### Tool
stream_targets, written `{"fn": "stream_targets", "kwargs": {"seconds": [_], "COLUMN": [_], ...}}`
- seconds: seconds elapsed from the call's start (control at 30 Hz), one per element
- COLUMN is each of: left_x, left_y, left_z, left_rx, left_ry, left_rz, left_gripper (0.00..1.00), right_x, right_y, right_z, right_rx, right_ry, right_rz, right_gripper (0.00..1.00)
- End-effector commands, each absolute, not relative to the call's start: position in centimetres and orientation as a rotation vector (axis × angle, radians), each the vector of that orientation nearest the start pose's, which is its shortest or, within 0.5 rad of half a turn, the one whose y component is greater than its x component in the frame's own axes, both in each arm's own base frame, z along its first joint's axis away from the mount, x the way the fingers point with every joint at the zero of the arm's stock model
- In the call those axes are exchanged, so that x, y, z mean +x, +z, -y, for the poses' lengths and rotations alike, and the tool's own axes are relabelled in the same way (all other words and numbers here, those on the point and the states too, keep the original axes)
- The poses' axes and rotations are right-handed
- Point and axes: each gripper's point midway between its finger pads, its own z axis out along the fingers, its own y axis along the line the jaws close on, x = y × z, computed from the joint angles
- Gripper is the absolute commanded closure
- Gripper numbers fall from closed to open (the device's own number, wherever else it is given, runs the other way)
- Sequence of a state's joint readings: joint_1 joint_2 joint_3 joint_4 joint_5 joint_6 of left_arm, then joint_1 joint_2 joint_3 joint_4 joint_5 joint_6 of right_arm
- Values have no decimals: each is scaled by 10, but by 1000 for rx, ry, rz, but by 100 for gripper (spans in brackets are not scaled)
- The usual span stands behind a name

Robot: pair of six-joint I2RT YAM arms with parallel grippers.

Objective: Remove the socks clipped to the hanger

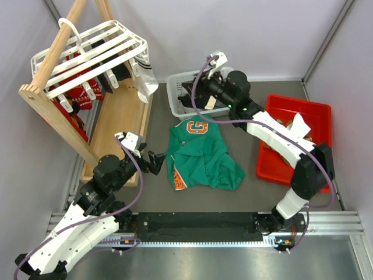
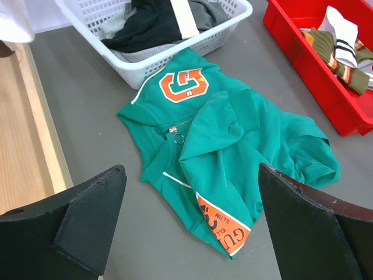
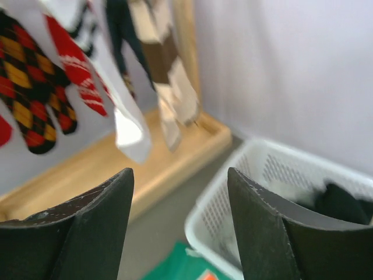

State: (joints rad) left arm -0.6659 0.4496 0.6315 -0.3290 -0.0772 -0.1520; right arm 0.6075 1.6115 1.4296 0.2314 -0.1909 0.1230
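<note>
Left hand [image 2: 192, 224] open, empty, raised beside crumpled green zip shirt [image 2: 233, 134] on bench; could snag it. Print: big orange "G"; hem patch starts "GU", rest unreadable. Right hand [image 3: 180, 227] open, short of red-patterned and white fabric socks [image 3: 26, 111] clipped to white slatted plastic hanger [image 1: 99, 45]. A sideways tug could swing it off the pale wooden rack [image 1: 55, 119].

arms [image 1: 274, 139] white shells, black joints | cables [image 1: 140, 181] purple | fingers [image 2: 87, 221] black

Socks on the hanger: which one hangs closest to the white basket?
The white sock with dark bands, at the hanger's right end in the top view. The red patterned socks hang farther from the basket.
</note>
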Motion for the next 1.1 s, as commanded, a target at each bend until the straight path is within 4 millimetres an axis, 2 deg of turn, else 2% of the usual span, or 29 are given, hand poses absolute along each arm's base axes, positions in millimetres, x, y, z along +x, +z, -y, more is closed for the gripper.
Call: {"fn": "stream_targets", "kwargs": {"seconds": [0.0, 0.03, 0.07, 0.1, 0.13, 0.17, 0.2, 0.23, 0.3, 0.33, 0.37, 0.43, 0.47, 0.57, 0.67, 0.77, 0.8, 0.83, 0.9, 0.93, 0.97, 1.0, 1.03, 1.07], "left_x": [207, 207, 207, 207, 207, 207, 207, 207, 207, 207, 207, 207, 207, 206, 206, 207, 207, 207, 210, 212, 213, 216, 218, 218], "left_y": [272, 272, 272, 272, 272, 273, 272, 271, 270, 270, 270, 271, 271, 271, 272, 270, 270, 270, 270, 271, 271, 274, 277, 280], "left_z": [147, 147, 146, 146, 146, 146, 146, 147, 148, 148, 149, 148, 147, 146, 146, 147, 146, 146, 140, 137, 133, 125, 121, 118], "left_rx": [361, 361, 359, 356, 355, 353, 358, 362, 368, 370, 372, 371, 368, 366, 369, 372, 372, 370, 345, 329, 313, 270, 250, 236], "left_ry": [-527, -525, -524, -522, -523, -523, -523, -522, -525, -526, -529, -525, -523, -520, -522, -516, -515, -509, -481, -463, -442, -407, -391, -382], "left_rz": [-1628, -1628, -1625, -1624, -1624, -1623, -1625, -1625, -1631, -1631, -1629, -1626, -1626, -1621, -1616, -1621, -1623, -1624, -1626, -1629, -1637, -1644, -1639, -1636], "left_gripper": [1, 1, 1, 1, 1, 1, 1, 1, 1, 1, 1, 1, 1, 1, 1, 1, 1, 1, 1, 1, 1, 1, 1, 1], "right_x": [394, 400, 401, 402, 407, 409, 410, 415, 417, 419, 424, 429, 432, 438, 437, 431, 427, 423, 412, 400, 394, 388, 377, 372], "right_y": [443, 430, 431, 443, 431, 431, 442, 429, 437, 434, 422, 421, 412, 407, 403, 405, 411, 411, 414, 428, 431, 425, 438, 431], "right_z": [-381, -394, -401, -406, -418, -424, -428, -438, -444, -449, -457, -462, -467, -470, -477, -481, -481, -481, -481, -478, -476, -476, -470, -470], "right_rx": [-621, -643, -653, -648, -666, -672, -674, -676, -665, -669, -673, -663, -661, -635, -650, -659, -665, -677, -694, -700, -703, -699, -694, -698], "right_ry": [867, 901, 921, 947, 975, 987, 1001, 1009, 1013, 1016, 1017, 1007, 1005, 992, 1009, 1009, 1007, 1010, 1043, 1062, 1076, 1101, 1119, 1134], "right_rz": [-1114, -1127, -1120, -1096, -1109, -1102, -1071, -1087, -1040, -1036, -1061, -1064, -1082, -1093, -1103, -1116, -1110, -1124, -1132, -1114, -1114, -1143, -1130, -1156], "right_gripper": [33, 33, 32, 32, 32, 31, 31, 31, 30, 30, 30, 30, 30, 33, 42, 71, 92, 100, 100, 100, 100, 100, 100, 100]}}
